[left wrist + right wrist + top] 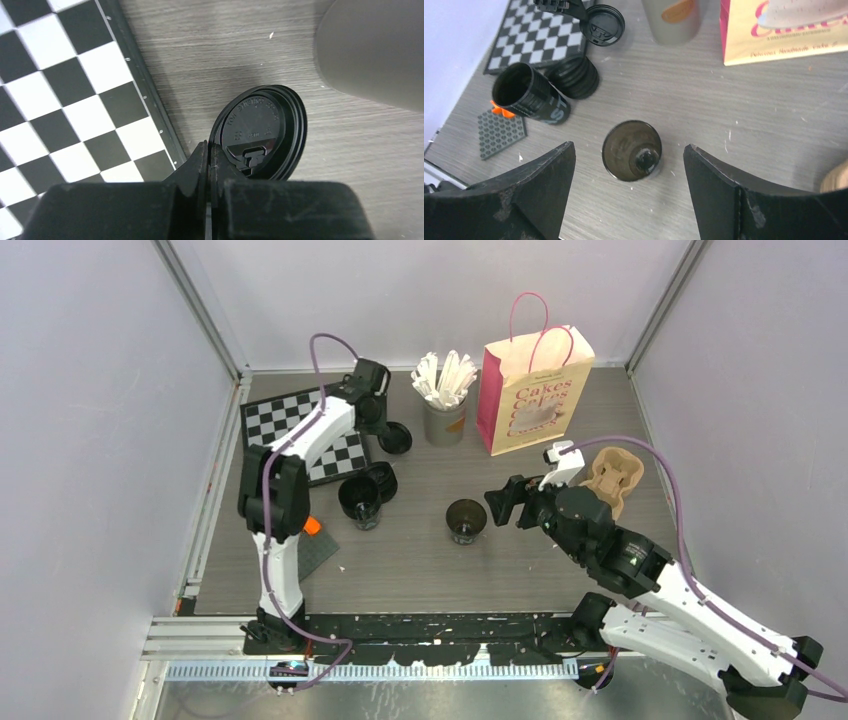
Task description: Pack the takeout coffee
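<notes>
My left gripper [208, 152] is out at the far side of the table [420, 575], its fingers pressed together on the rim of a black lid [260, 132] (the edge is thin, so the fingers look as if they meet). That lid is just off the corner of the chessboard [55, 95], with the grey cup [375, 50] of white sticks near it on the other side. The lid is raised off the table.

My right gripper [628, 147] is spread wide and pinches nothing. It hangs over the middle of the table. Ahead of it and lower down, framed between the two fingers in the wrist view, a dark coffee cup [466, 519] stands upright and uncovered.

A second cup [360, 500], black with white lettering, also stands upright and uncovered, nearer my left arm and close to the chessboard's near corner. A stack of lids [384, 480] lies just beside it. I cannot tell if the two touch.

The pink paper bag [535, 390] stands upright at the far edge, just to the right of the grey cup and well apart from both coffee cups. The brown carrier [612, 478] lies in front of the bag, beside my right arm. Near the left arm lies a small grey mat [318, 552] with an orange piece [312, 525] at its far edge.
</notes>
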Motion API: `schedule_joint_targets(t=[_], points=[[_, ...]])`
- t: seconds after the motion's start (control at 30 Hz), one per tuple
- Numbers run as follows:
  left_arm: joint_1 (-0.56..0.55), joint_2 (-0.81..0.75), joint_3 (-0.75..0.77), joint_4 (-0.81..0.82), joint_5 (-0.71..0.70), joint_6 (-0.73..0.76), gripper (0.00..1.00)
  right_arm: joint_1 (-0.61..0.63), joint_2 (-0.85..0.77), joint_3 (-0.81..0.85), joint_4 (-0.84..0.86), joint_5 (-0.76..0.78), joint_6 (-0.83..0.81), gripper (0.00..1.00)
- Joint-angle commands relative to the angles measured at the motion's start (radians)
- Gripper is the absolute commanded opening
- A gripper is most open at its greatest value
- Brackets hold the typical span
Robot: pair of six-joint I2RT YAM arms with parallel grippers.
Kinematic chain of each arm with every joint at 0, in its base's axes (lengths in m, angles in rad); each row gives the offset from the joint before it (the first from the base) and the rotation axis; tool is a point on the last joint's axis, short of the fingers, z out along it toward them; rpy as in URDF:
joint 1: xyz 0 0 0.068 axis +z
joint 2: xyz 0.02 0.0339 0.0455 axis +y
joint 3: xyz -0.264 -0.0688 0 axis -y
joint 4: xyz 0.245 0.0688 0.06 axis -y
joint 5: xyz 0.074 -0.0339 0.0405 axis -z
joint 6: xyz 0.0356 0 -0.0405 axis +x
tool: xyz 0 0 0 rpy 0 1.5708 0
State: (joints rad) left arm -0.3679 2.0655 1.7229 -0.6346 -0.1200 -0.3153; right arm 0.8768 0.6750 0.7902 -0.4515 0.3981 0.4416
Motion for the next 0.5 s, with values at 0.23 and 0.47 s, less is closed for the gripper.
schedule_joint_targets(t=[0.23, 0.47], points=[[0.032, -0.317, -0.100, -0.015, 0.095, -0.061, 0.00, -0.001, -0.041, -0.070, 0.416, -0.123, -0.200, 0.86], [0.034, -0.543, -0.261, 0.064, 0.441, -0.211, 0.00, 0.000, -0.023, -0.213, 0.799, -0.346, -0.449, 0.92]])
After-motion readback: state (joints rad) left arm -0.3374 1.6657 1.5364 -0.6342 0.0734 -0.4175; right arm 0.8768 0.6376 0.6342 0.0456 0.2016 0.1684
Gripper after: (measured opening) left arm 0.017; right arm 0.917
